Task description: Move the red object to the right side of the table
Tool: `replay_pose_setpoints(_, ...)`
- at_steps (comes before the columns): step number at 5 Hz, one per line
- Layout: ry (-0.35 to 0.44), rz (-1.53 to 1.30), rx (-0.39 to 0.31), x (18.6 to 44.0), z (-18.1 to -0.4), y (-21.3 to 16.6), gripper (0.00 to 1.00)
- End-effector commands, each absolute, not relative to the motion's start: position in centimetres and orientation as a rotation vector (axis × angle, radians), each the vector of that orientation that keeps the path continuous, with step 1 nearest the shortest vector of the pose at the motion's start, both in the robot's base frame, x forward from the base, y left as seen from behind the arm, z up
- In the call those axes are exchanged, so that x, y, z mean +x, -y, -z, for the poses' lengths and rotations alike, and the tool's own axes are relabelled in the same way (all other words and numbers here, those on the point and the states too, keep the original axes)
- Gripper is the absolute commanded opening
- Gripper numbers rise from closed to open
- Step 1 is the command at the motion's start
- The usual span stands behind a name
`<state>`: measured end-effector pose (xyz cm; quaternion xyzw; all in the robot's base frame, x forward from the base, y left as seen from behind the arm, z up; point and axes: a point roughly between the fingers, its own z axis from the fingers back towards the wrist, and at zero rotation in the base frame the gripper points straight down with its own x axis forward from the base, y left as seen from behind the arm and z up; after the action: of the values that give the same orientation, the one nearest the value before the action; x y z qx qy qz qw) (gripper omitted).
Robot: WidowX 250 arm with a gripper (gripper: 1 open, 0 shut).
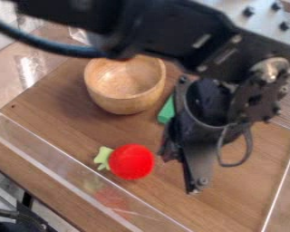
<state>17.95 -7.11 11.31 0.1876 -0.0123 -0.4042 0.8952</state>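
Centrally, note pincer (188, 170), open, pointing down over table (81, 127), with dark cable (246, 145) looping at right side. Just left of pincer, see red object (131, 161), round, resting on near part of table; contact with pincer not discernible. Attached at its left, see green leafy tip (102, 158). Farther back, partly hidden behind pincer, see green block (167, 110). Left of centre, see wooden bowl (124, 84), upright, near green block. Along near left edge, see clear plastic wall (65, 172).
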Motion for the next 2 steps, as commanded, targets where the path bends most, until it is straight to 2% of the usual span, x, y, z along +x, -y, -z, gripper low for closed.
replay_pose_setpoints(1,0.039,0.829,0.426,17.6,-12.9,6.2,0.00)
replay_pose_setpoints(2,0.022,0.747,0.428,17.6,-11.8,4.9,1.00)
